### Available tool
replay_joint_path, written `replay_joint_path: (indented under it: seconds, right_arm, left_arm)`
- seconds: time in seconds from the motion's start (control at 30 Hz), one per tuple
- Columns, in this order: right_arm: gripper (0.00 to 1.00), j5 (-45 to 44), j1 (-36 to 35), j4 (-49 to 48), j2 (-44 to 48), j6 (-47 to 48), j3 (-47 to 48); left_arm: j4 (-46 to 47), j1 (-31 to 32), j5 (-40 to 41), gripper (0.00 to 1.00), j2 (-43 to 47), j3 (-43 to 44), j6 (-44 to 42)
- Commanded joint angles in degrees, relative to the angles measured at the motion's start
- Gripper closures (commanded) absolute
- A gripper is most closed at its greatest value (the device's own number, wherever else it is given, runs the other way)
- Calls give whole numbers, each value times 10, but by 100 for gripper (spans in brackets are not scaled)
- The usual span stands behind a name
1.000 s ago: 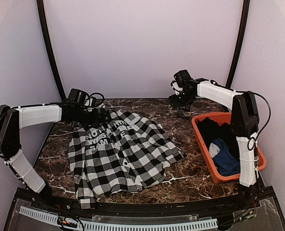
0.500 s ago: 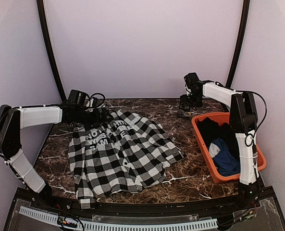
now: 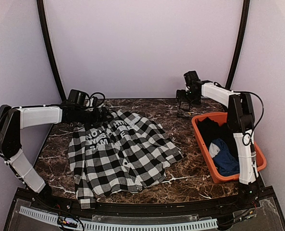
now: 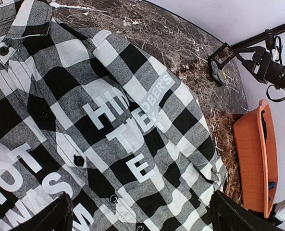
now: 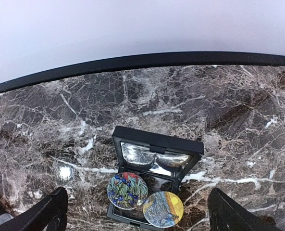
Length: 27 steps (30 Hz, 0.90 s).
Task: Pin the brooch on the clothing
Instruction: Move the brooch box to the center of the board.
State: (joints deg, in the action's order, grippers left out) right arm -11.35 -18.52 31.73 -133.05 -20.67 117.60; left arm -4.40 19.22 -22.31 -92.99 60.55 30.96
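The clothing (image 3: 123,149), a black-and-white checked shirt with white block lettering (image 4: 118,120), lies spread on the marble table. My left gripper (image 3: 101,114) hovers over its collar end, open, its fingers (image 4: 60,214) wide apart above the fabric with nothing between them. At the back right a small open black case (image 5: 156,144) holds two round brooches, a floral one (image 5: 127,190) and a blue-and-yellow one (image 5: 163,209). My right gripper (image 5: 141,212) hangs open above that case (image 3: 182,114), touching neither brooch.
An orange basket (image 3: 200,134) with dark clothes and a blue garment (image 3: 226,159) stands at the right edge. A black curved rail (image 5: 132,62) borders the table's back. Bare marble (image 3: 190,173) lies between shirt and basket.
The right wrist has swung a little to the right over the case, and its jaws have spread wider. The left arm and the shirt have not moved.
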Motion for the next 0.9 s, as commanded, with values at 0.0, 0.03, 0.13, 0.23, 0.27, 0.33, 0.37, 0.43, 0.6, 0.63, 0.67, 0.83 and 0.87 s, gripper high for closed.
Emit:
replay_joint_path:
  seconds: [0.0,0.03,0.13,0.23,0.27,0.33,0.37,0.43,0.6,0.63,0.67,0.83,0.87]
  right_arm:
    - [1,1,4,-12,-42,-34,46]
    - [1,-6,3,-11,-48,-40,53]
    - [2,-19,3,-7,-63,-50,69]
    - [1,-39,4,-2,-75,-57,82]
    - [1,-44,3,-2,-78,-58,85]
    - [1,-49,3,-3,-84,-58,92]
    - [2,-48,4,-3,-88,-59,96]
    - [1,-47,3,-1,-95,-59,106]
    - [2,-35,3,-1,-108,-62,122]
    - [1,-34,3,-1,-110,-62,123]
    - [1,-33,2,-2,-111,-63,125]
    - [2,-21,1,-5,-114,-63,127]
    - [2,-20,-1,-6,-114,-63,127]
  left_arm:
    - [1,-4,-8,1,10,-10,-1]
    - [1,-5,-10,1,9,-10,0]
    - [4,-7,-14,1,7,-10,3]
    - [5,-9,-17,1,7,-10,4]
    - [6,-9,-17,1,7,-10,4]
    - [7,-10,-19,1,7,-10,5]
    - [7,-10,-20,1,7,-10,7]
    - [9,-11,-23,1,6,-11,9]
    - [12,-12,-27,1,6,-12,12]
    - [12,-12,-27,1,5,-13,12]
    - [13,-12,-27,1,5,-12,12]
    - [13,-13,-27,1,6,-13,12]
    - [13,-13,-27,1,6,-13,12]
